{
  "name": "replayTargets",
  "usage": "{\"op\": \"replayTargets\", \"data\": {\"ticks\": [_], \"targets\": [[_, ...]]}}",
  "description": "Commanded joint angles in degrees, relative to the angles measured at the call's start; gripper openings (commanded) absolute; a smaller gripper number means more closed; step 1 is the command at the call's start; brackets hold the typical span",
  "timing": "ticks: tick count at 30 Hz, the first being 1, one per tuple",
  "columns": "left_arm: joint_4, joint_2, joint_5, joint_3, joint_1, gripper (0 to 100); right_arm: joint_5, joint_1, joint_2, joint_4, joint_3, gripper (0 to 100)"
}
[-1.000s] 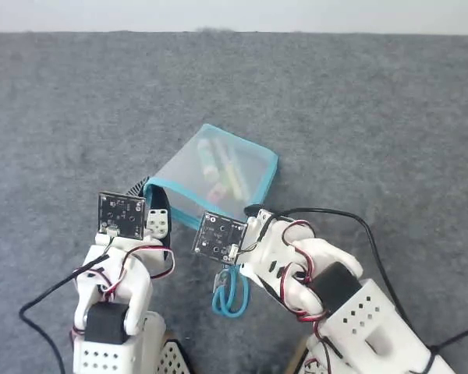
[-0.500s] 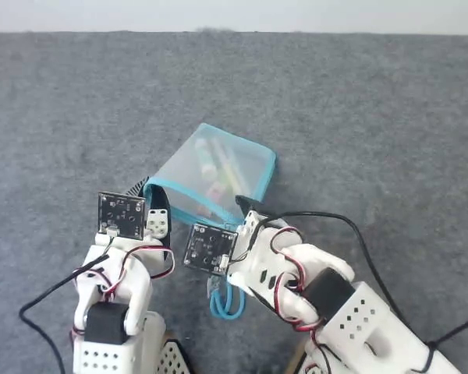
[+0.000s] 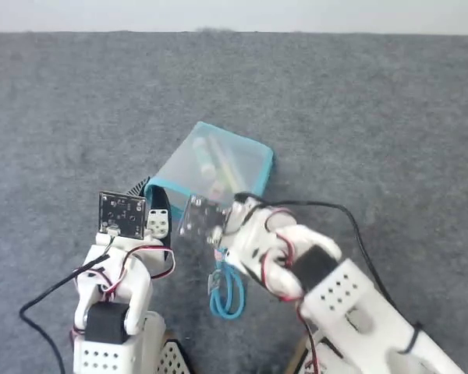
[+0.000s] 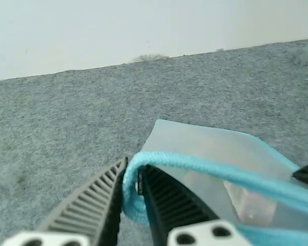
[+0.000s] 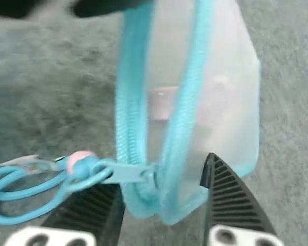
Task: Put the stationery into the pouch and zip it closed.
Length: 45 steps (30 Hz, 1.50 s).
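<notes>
The translucent pouch (image 3: pixel 222 160) with teal trim lies mid-table, and coloured pens (image 3: pixel 212 162) show through its side. My left gripper (image 3: pixel 150 189) sits at the pouch's near left corner, shut on the teal edge (image 4: pixel 131 187). My right gripper (image 3: pixel 232 204) is at the pouch's near edge, beside the left one. In the right wrist view my right gripper (image 5: pixel 161 179) is open, and its fingers straddle the zipper end of the pouch (image 5: pixel 205 102). The zipper slider (image 5: pixel 128 173) lies next to one finger. Its blue cord loop (image 3: pixel 228 292) trails back under the right arm.
Grey carpet (image 3: pixel 374 117) covers the table, with free room beyond and to both sides of the pouch. A black cable (image 3: pixel 363 241) runs along the right arm. The two arm bases stand close together at the near edge.
My right arm has swung left, toward the left gripper, along the pouch's near edge. The pouch shifted slightly away and left. The left arm kept still.
</notes>
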Motion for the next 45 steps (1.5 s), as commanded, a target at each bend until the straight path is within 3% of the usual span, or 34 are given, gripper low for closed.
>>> {"op": "replayTargets", "data": {"ticks": [1,4,14,19,29,38,45], "targets": [[-0.53,-0.97,-0.53,-0.84,-0.09,1,-0.88,2.51,4.53,-1.54,-5.89,9.1],[-0.53,-0.97,-0.53,-0.84,-0.09,1,-0.88,2.86,7.34,-1.54,-8.7,0.2],[1.41,-1.23,-0.62,-3.74,0.26,2,-11.69,14.46,16.13,-8.75,-13.19,0.7],[5.45,-1.23,-0.62,-8.22,0.35,12,-14.24,16.57,21.41,-5.93,-20.04,0.7],[8.97,-1.14,-4.48,-11.47,0.53,14,-18.64,16.57,28.0,-1.71,-27.34,0.7],[8.88,-1.23,-10.02,-6.46,15.12,14,-19.78,16.04,17.45,3.82,-24.97,0.7],[8.09,-1.05,-10.02,-6.11,15.82,16,-20.57,10.59,9.01,4.35,-18.73,0.7]]}}
